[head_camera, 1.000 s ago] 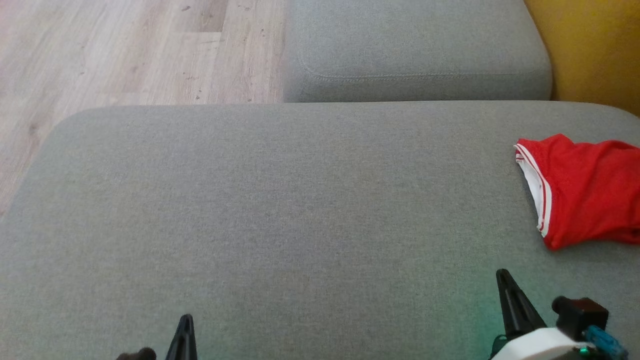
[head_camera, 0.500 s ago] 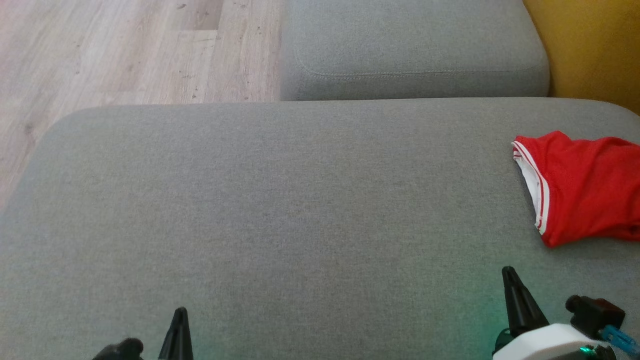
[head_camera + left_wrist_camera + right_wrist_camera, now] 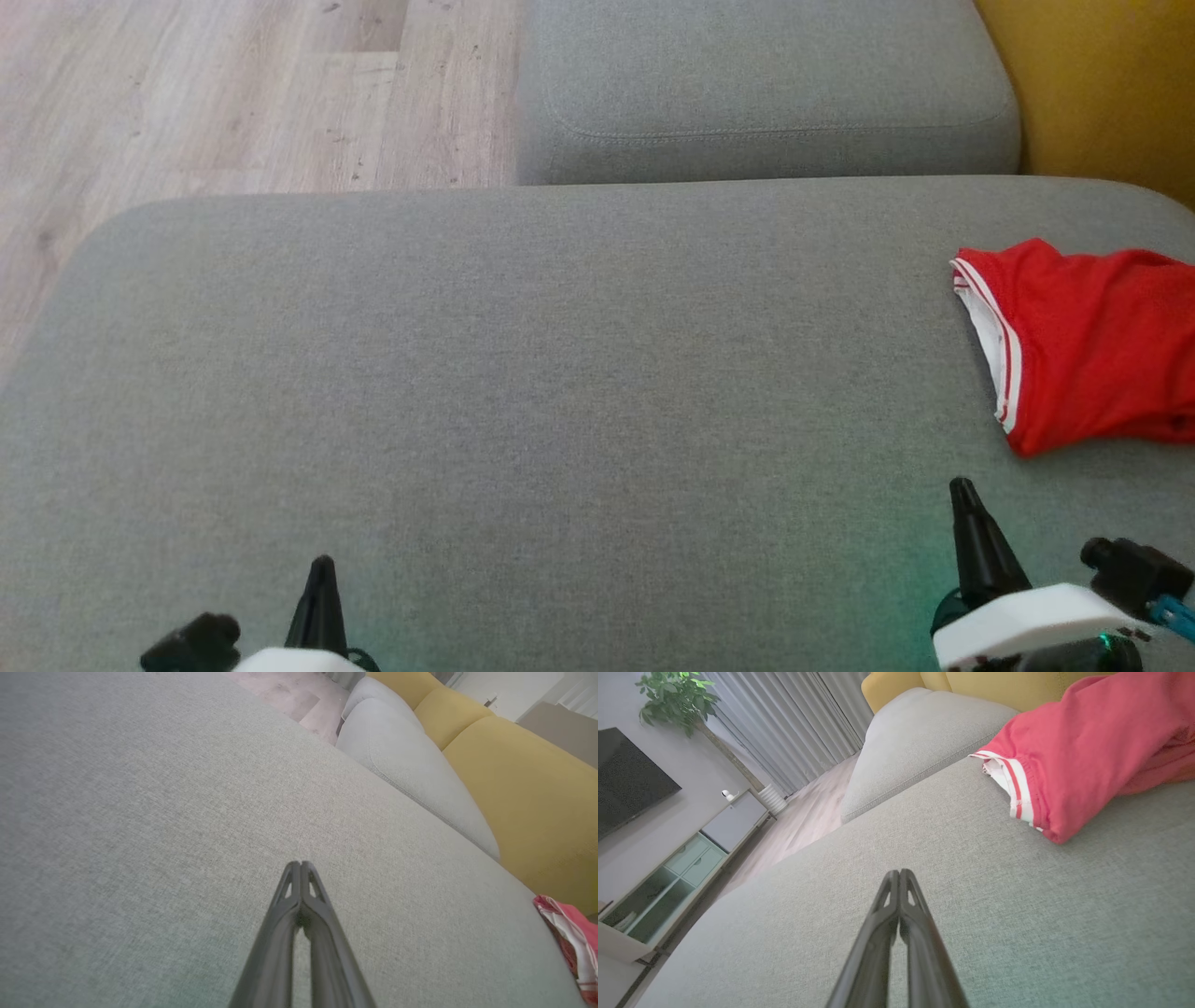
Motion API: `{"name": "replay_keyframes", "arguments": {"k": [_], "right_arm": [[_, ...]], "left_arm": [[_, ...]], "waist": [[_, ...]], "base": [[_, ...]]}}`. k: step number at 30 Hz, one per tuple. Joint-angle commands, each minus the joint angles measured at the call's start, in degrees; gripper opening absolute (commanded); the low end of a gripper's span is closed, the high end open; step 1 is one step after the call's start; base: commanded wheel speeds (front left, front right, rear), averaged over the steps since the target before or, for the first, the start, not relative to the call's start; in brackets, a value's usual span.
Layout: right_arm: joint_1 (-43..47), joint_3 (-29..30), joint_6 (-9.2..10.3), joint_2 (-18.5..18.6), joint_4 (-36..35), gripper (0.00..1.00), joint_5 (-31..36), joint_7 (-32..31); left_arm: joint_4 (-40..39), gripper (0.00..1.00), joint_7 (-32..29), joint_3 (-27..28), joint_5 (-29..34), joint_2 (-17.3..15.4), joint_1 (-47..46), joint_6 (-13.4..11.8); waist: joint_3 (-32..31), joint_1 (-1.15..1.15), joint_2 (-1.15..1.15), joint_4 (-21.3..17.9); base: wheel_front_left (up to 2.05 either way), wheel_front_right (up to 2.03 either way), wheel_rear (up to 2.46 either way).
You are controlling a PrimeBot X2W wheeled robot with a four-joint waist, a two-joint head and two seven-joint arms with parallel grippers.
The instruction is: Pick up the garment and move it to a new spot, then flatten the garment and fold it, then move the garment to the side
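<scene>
On grey sofa cushion [image 3: 560,373], at its right edge: red garment [image 3: 1092,345], rumpled, lying free. Near front edge, left gripper [image 3: 322,569] and right gripper [image 3: 962,495], both pinched closed, empty. Fits garment awaiting pickup, or already set aside; undecidable here.

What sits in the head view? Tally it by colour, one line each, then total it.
Red: 1, the garment.
Grey: 2, the large cushion and the smaller cushion.
Yellow: 1, the sofa section.
Black: 2, the left gripper and the right gripper, both shut.
Total: 6.
</scene>
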State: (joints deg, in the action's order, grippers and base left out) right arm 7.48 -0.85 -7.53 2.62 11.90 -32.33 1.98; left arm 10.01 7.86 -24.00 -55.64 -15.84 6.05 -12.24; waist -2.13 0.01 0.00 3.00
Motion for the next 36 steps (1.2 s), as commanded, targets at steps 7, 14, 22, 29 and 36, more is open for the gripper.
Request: {"name": "replay_keyframes", "arguments": {"k": [7, 14, 22, 29, 36], "right_arm": [[-3.6, 0.5, 0.01, 1.0, -1.4, 0.0, -5.7, -0.6], [-4.5, 0.8, 0.02, 1.1, -1.1, 0.0, -10.4, -1.0], [-5.4, 1.2, 0.02, 1.2, -0.8, 0.0, -15.6, -1.6], [-6.1, 1.5, 0.02, 1.3, -0.6, 0.0, -19.6, -2.0], [-6.9, 1.9, 0.02, 1.4, -0.3, 0.0, -24.2, -2.5]], "left_arm": [[-1.1, 0.0, -1.2, 3.7, -3.4, 0.6, -3.4, 1.9], [-0.7, 0.0, -2.2, 5.8, -6.2, 1.5, -4.1, 3.4], [-0.2, 0.0, -3.3, 8.2, -9.4, 2.6, -4.9, 5.1], [0.1, 0.0, -4.2, 10.0, -11.8, 3.4, -5.5, 6.3], [0.6, 0.0, -5.2, 12.1, -14.6, 4.4, -6.3, 7.8]], "waist": [[0.2, 0.0, 0.0, -0.2], [0.4, -0.01, 0.0, -0.5], [0.6, -0.01, 0.0, -0.7], [0.7, -0.01, 0.0, -0.9], [0.9, -0.01, 0.0, -1.1]], "base": [[0.0, 0.0, 0.0], [0.0, 0.0, 0.0], [0.0, 0.0, 0.0], [0.0, 0.0, 0.0], [0.0, 0.0, 0.0]]}}
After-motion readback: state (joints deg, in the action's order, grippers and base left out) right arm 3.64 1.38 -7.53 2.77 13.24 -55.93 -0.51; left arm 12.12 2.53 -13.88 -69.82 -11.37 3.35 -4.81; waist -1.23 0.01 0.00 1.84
